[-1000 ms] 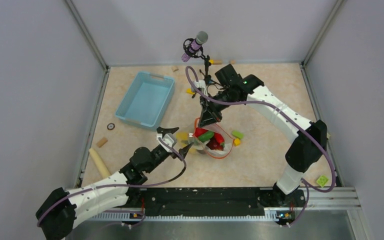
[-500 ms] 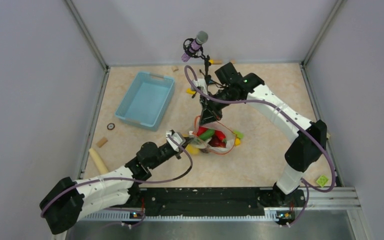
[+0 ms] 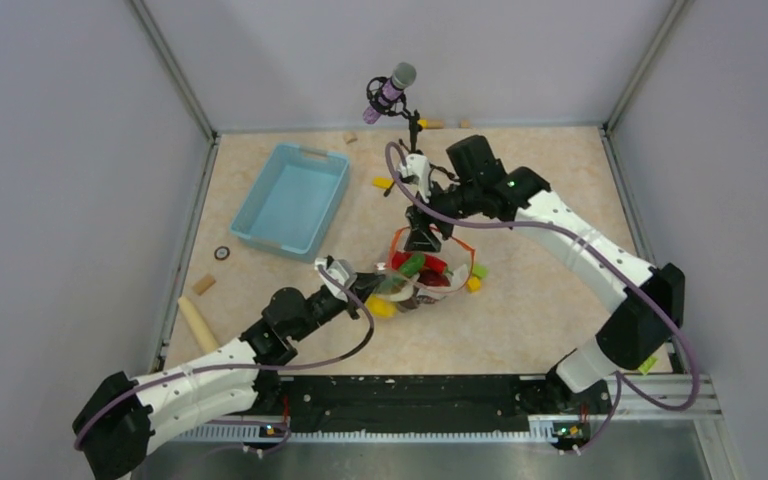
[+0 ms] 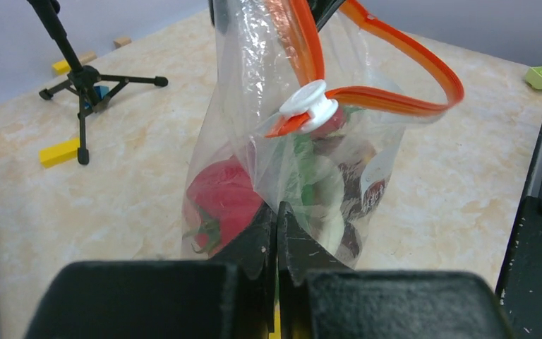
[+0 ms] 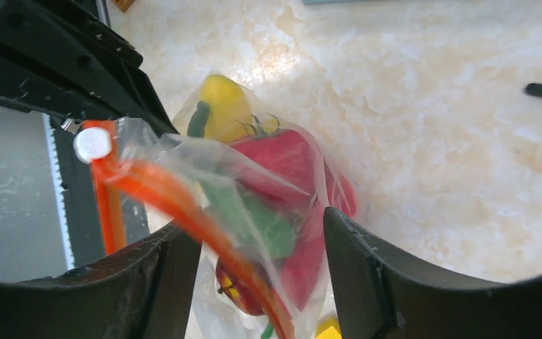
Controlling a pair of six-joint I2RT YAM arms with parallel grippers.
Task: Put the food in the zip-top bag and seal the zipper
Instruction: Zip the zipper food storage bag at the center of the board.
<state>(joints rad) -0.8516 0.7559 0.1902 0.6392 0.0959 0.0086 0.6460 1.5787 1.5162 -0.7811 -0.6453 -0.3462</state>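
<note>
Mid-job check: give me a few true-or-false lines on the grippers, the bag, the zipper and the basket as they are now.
1. The left gripper is shut on the bag. True.
2. The zipper is sealed. False: its two strips gape apart in a loop from the slider.
3. The tomato is inside the bag. True.
4. The right gripper is shut. False: it is open, with the zipper passing through the gap.
5. The basket holds food. False: no food shows in it.
</note>
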